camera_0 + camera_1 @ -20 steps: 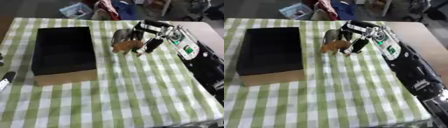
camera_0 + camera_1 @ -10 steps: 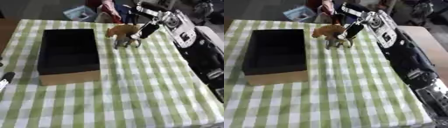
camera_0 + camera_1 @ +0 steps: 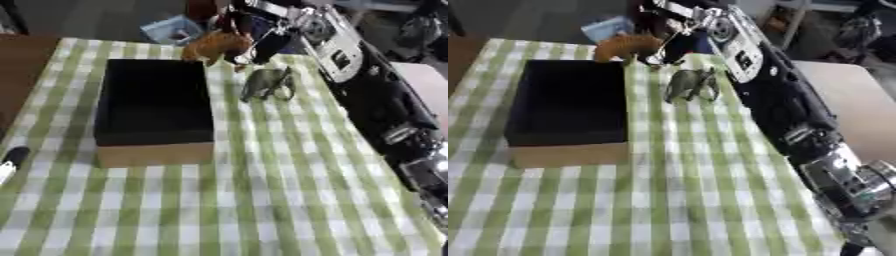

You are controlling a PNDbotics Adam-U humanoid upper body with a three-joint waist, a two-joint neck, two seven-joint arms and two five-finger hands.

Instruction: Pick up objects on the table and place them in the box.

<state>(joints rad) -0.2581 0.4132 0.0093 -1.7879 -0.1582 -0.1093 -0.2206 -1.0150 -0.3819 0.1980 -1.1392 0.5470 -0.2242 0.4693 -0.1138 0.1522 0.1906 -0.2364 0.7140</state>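
Note:
A brown toy animal (image 3: pixel 213 45) hangs in the air by the far right corner of the box (image 3: pixel 154 153), with my right hand (image 3: pixel 263 42) shut on its rear end. The box is a long cardboard one with a black inside, and nothing shows in it. A grey toy elephant (image 3: pixel 269 83) stands upright on the green checked cloth just right of the box, under my right forearm. A small dark part with a pale tip, likely my left hand (image 3: pixel 12 159), shows at the left edge.
The checked table (image 3: pixel 262 200) reaches to the near edge. A wooden surface (image 3: pixel 846 95) lies to the far left. Beyond the far edge stand a light blue bin (image 3: pixel 173 30) and other clutter on the floor.
My right hand has lifted the brown animal from beside the elephant and carried it left toward the box's far corner. The elephant stays put. The camera view has shifted.

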